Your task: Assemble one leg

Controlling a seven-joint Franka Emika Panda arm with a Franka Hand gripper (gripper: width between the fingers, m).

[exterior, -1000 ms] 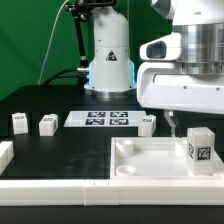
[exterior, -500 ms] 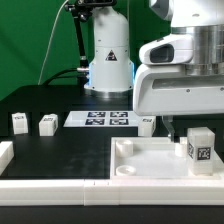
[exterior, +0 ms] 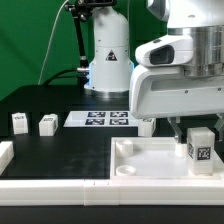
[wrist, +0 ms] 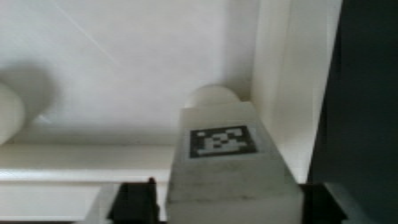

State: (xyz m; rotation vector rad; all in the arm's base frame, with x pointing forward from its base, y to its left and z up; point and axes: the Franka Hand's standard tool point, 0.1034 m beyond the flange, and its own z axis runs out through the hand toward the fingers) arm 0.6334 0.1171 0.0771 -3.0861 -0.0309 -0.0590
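A white leg (exterior: 200, 145) with a square marker tag stands upright at the right corner of the white tabletop (exterior: 150, 165). My gripper (exterior: 186, 126) hangs low over that corner. In the wrist view the leg (wrist: 222, 150) stands between my two dark fingers (wrist: 135, 200), one on each side, with a thin gap showing. My gripper (wrist: 221, 205) is open around it. Two more legs (exterior: 18, 121) (exterior: 46, 124) stand at the exterior view's left. Another leg (exterior: 146, 125) is half hidden behind the gripper body.
The marker board (exterior: 100, 119) lies flat on the black table behind the tabletop. The arm's white base (exterior: 108, 60) stands at the back. A white rail (exterior: 50, 186) runs along the front edge. A round socket bump (wrist: 9, 105) shows on the tabletop.
The gripper body has shifted toward the exterior view's left and looks slightly larger. The leg on the tabletop has not moved.
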